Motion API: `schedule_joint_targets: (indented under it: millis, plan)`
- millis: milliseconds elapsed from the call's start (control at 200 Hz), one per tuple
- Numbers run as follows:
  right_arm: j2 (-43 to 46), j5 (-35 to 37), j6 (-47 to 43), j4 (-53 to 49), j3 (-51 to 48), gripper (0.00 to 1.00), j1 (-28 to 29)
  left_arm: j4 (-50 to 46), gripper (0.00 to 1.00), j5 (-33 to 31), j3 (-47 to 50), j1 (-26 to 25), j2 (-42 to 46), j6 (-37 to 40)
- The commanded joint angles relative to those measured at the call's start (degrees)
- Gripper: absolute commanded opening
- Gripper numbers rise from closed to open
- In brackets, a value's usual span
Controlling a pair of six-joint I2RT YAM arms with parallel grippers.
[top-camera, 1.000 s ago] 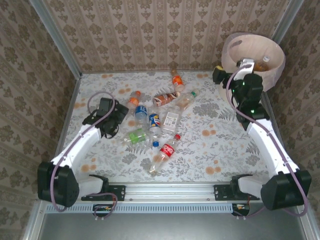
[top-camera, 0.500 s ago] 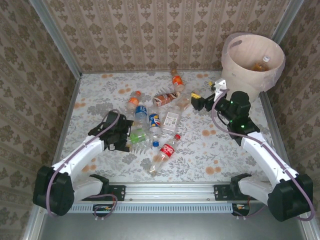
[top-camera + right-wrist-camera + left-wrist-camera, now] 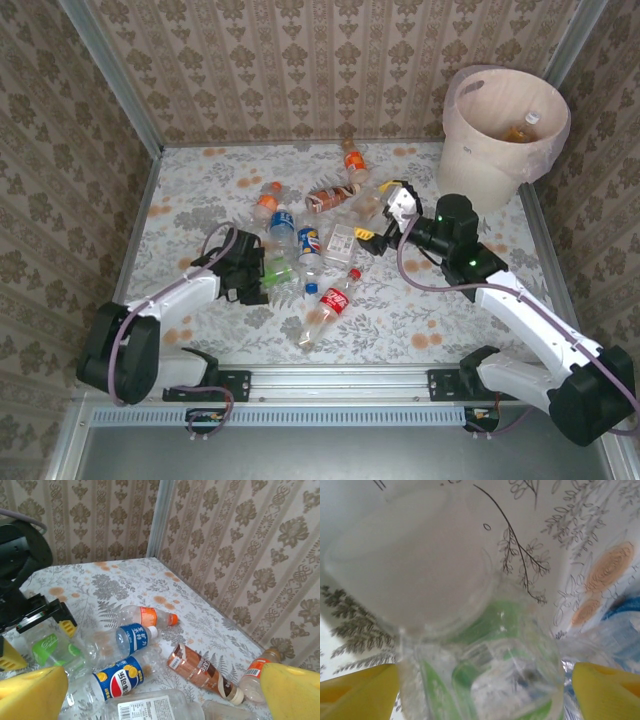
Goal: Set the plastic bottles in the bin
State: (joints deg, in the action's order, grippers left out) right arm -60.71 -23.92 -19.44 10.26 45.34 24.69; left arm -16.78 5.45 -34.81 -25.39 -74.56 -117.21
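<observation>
1. Left gripper (image 3: 256,277): jaws released, straddling the green-label bottle (image 3: 485,670), which lies on the table (image 3: 440,300).
2. Right gripper (image 3: 380,213): jaws spread wide, grasping nothing, at the right edge of the bottle cluster (image 3: 310,242) mid-table.
3. Bin (image 3: 495,165): upright at the far right corner, with one orange bottle (image 3: 520,128) inside.

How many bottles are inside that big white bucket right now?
1: a bottle lies inside the bin, against its right wall; others may be hidden deeper down.

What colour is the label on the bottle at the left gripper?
Green label, best in left wrist view.
</observation>
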Motion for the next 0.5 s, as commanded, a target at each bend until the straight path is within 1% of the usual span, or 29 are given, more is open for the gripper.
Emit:
schedule_joint_targets:
  millis: [0, 75, 190, 330, 415, 500]
  plan:
    - [-1.23, -1.66, -2.33, -1.22, -0.76, 1.00, 1.17, 5.35, 0.84, -0.52, 2.41, 1.24, -3.04, -4.70]
    - [-1.72, -1.66, -2.69, -1.77, -0.83, 1.00, 1.80, 7.90, 0.78, -0.96, 3.84, 1.59, -4.14, -5.57]
    - [-2.56, -1.51, -3.13, -2.43, -0.72, 1.00, 2.71, 6.94, 0.69, -2.10, 3.27, 1.61, -4.82, -4.49]
    - [-4.03, -2.35, -3.10, -2.53, 0.10, 1.00, 3.89, 9.00, 0.57, -4.51, 3.75, 1.66, -4.54, -3.61]
    - [-5.28, -3.53, -2.08, -1.64, 0.62, 1.00, 4.82, 9.99, 0.54, -6.82, 4.52, 1.70, -2.95, -2.51]
    - [-6.93, -4.59, -0.50, -0.61, 1.11, 1.00, 6.29, 8.66, 0.52, -10.40, 4.29, 2.00, 0.67, 0.93]
